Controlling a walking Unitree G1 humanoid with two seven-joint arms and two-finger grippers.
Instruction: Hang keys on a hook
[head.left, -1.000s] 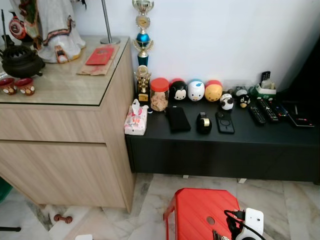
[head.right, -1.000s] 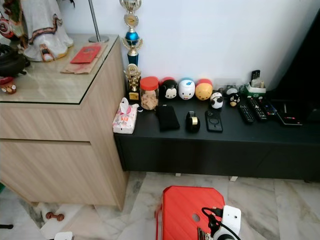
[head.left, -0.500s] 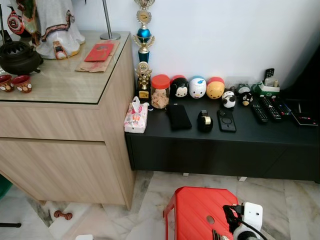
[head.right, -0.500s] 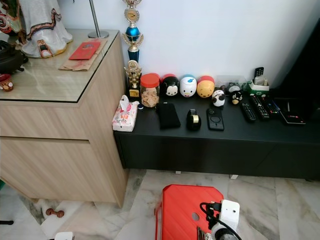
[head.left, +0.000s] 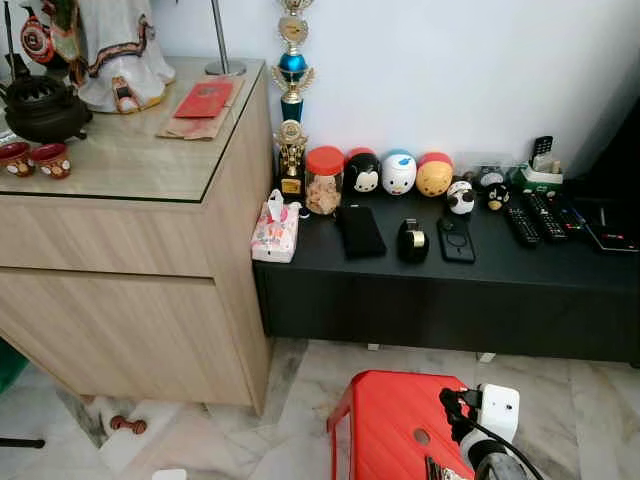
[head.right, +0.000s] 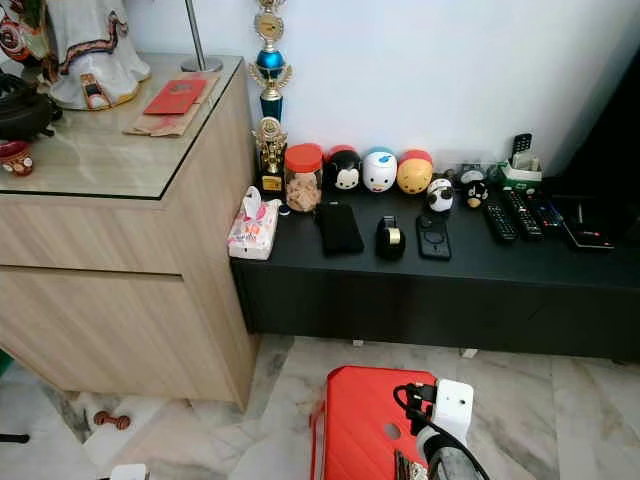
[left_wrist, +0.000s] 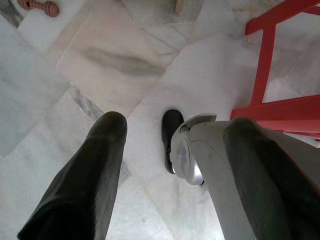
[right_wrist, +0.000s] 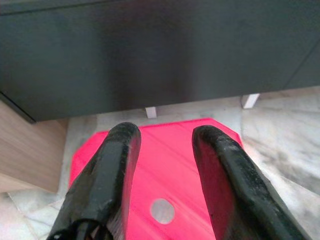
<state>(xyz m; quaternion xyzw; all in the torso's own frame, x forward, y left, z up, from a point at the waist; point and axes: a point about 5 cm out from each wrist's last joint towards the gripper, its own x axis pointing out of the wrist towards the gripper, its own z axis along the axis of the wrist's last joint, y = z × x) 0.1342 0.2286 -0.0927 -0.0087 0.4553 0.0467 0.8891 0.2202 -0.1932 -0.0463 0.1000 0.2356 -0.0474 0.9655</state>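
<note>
A small dark loop (right_wrist: 75, 231), the gripper's own cable, hugs one finger's base on the right pincer (right_wrist: 162, 135).

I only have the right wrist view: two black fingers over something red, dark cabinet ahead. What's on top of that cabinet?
Observer: A row of items on the black cabinet: a red-lidded jar, round character figures, remote controls.
Operator: Any keys or a hook?
Observer: I can't make out either. A tissue pack sits at the cabinet's left end, beside a wooden sideboard.
Operator: And the left gripper?
Observer: The left gripper hangs open above marble floor, beside the red stool.
</note>
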